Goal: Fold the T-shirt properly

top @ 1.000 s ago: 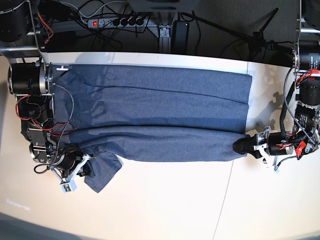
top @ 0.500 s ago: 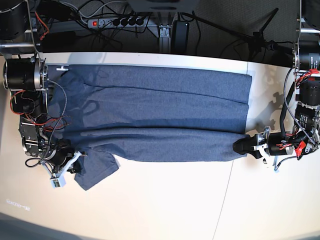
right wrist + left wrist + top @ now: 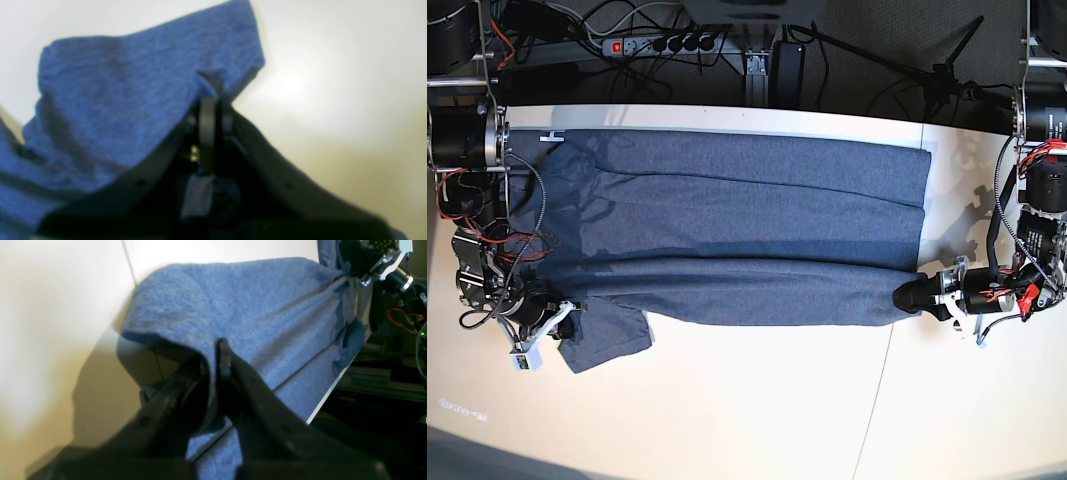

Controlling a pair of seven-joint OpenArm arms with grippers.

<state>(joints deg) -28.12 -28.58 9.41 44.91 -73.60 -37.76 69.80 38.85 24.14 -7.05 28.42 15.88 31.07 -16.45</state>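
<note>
My left gripper (image 3: 213, 356) is pinched tight on the hem corner of the T-shirt (image 3: 747, 235), fabric bunched between the jaws. My right gripper (image 3: 211, 100) is clamped on a sleeve edge; that wrist view is blurry, but a nub of cloth pokes up between the closed jaws. The T-shirt lies across the table (image 3: 757, 410) with its near side held up, plain side up, stretched lengthwise between both grippers, long creases running along it. The sleeve (image 3: 607, 337) juts toward the near edge. A power strip (image 3: 662, 43) sits beyond the table.
</note>
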